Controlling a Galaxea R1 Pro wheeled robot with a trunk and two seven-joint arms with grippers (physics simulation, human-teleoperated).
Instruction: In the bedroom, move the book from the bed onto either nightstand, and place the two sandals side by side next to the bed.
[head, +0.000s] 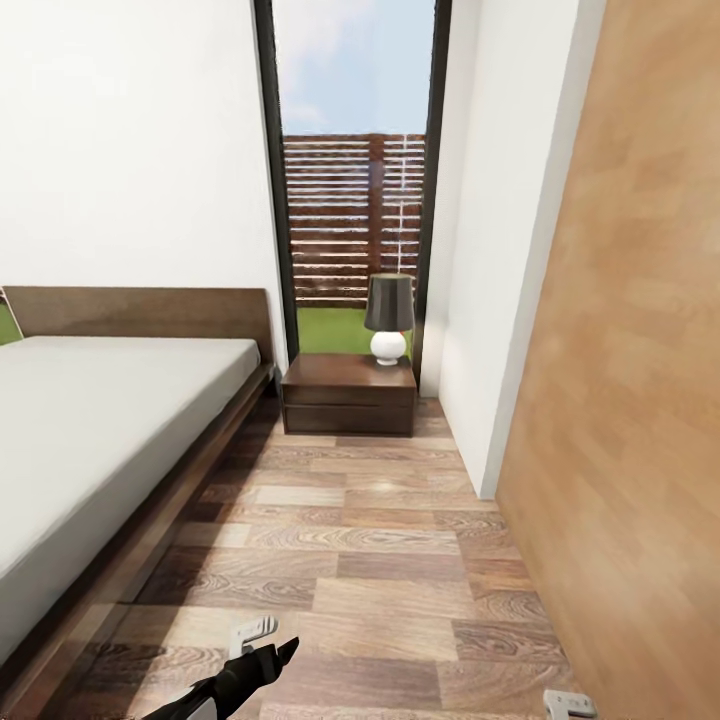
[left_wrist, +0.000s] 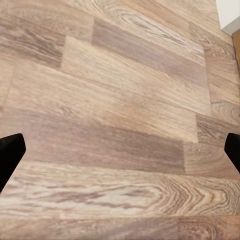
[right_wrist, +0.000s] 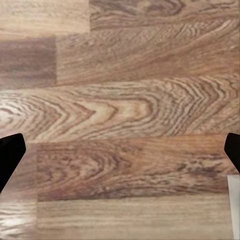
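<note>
The bed (head: 100, 430), with its pale grey mattress and brown headboard (head: 140, 312), runs along the left of the bedroom. A dark brown nightstand (head: 348, 395) stands past its head, in front of the tall glass door (head: 350, 200). The book and the two sandals are out of view. My left gripper (head: 268, 640) hangs low over the plank floor beside the bed's foot; its wrist view (left_wrist: 120, 150) has both black fingertips (left_wrist: 10, 152) wide apart over bare planks. My right gripper (head: 568, 703) sits at the lower right, also open (right_wrist: 120, 155) above the floor.
A black-shaded lamp with a white base (head: 388, 318) occupies the right half of the nightstand's top. A white wall corner (head: 490, 300) and a large wooden panel (head: 640, 350) close in the right side. A strip of wood floor (head: 370, 560) leads to the nightstand.
</note>
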